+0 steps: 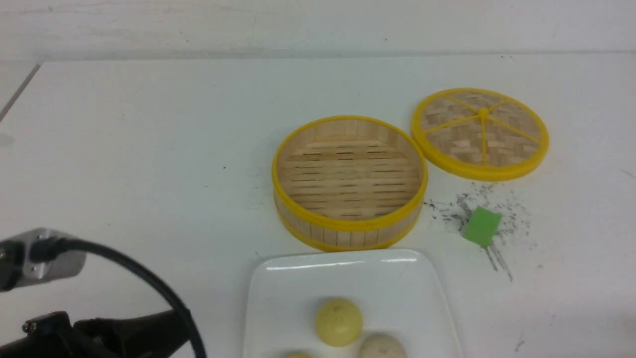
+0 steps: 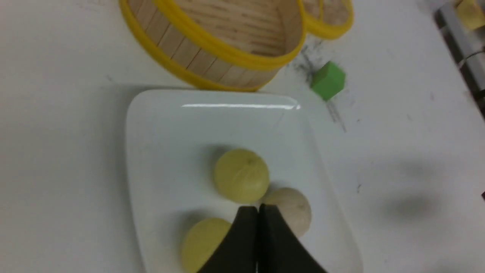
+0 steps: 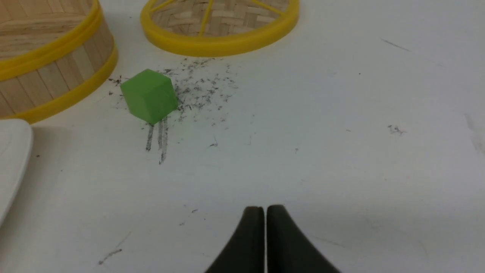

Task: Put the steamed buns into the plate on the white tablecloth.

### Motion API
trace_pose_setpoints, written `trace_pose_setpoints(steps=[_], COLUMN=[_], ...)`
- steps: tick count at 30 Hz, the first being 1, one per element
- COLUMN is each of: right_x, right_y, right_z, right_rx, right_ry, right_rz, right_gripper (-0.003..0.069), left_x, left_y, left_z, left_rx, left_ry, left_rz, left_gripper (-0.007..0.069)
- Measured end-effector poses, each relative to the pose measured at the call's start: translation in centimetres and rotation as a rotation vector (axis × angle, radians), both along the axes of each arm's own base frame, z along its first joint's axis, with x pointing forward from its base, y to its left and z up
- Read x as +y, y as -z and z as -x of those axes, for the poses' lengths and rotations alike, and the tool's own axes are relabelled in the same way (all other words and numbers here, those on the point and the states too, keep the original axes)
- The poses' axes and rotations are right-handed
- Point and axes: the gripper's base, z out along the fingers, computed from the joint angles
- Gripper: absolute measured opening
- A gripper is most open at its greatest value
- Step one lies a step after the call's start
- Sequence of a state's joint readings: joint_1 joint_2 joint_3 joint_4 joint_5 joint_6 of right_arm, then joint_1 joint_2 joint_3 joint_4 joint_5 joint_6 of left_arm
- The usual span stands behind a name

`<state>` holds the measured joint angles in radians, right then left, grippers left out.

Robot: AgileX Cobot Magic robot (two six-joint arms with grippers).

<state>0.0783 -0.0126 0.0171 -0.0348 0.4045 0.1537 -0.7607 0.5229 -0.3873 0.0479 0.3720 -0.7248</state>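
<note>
Three steamed buns lie on the white plate [image 1: 278, 298] [image 2: 151, 125] at the front of the white tablecloth [image 1: 149, 149]: a pale yellow-green bun [image 1: 339, 320] [image 2: 241, 175], an off-white bun [image 1: 381, 346] [image 2: 291, 208] and a second yellow-green bun [image 2: 201, 242], which only peeks in at the front view's bottom edge [image 1: 297, 355]. My left gripper [image 2: 257, 207] is shut and empty, its tips in the air to the left of the plate. My right gripper [image 3: 265, 208] is shut with nothing in it, over bare cloth to the right of the plate; a corner of the plate [image 3: 11, 159] shows there.
An empty bamboo steamer basket [image 1: 349, 181] [image 2: 219, 41] [image 3: 45, 57] stands just behind the plate. Its woven lid [image 1: 480, 133] [image 3: 219, 22] lies flat at the back right. A small green cube [image 1: 481, 226] [image 2: 328, 80] [image 3: 149, 95] sits among dark scuff marks.
</note>
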Motion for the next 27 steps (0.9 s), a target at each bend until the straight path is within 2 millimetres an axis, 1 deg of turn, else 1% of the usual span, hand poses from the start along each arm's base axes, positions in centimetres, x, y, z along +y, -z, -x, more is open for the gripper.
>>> trace_pose_setpoints(steps=[2,5,9,20,24,27], right_x=[0.0,0.0,0.0,0.0,0.0,0.0], right_y=[0.0,0.0,0.0,0.0,0.0,0.0], right_z=[0.0,0.0,0.0,0.0,0.0,0.0], right_rx=[0.0,0.0,0.0,0.0,0.0,0.0], right_ry=[0.0,0.0,0.0,0.0,0.0,0.0], right_rz=[0.0,0.0,0.0,0.0,0.0,0.0], right_gripper=[0.0029,0.0029,0.0032,0.0041,0.0043,0.0046], left_x=[0.0,0.1,0.2,0.3,0.9,2.1], left_y=[0.4,1.0,1.2,1.3,0.9,0.7], left_z=[0.0,0.0,0.0,-0.1,-0.4,-0.4], left_rx=[-0.012,-0.01,-0.018,-0.037,-0.133,-0.207], left_ry=[0.001,0.002,0.003,0.007,-0.003,-0.066], left_rz=[0.007,-0.025,-0.061,-0.09,-0.145,-0.19], left_gripper=[0.002,0.0024,0.0029,0.0035,0.004,0.0045])
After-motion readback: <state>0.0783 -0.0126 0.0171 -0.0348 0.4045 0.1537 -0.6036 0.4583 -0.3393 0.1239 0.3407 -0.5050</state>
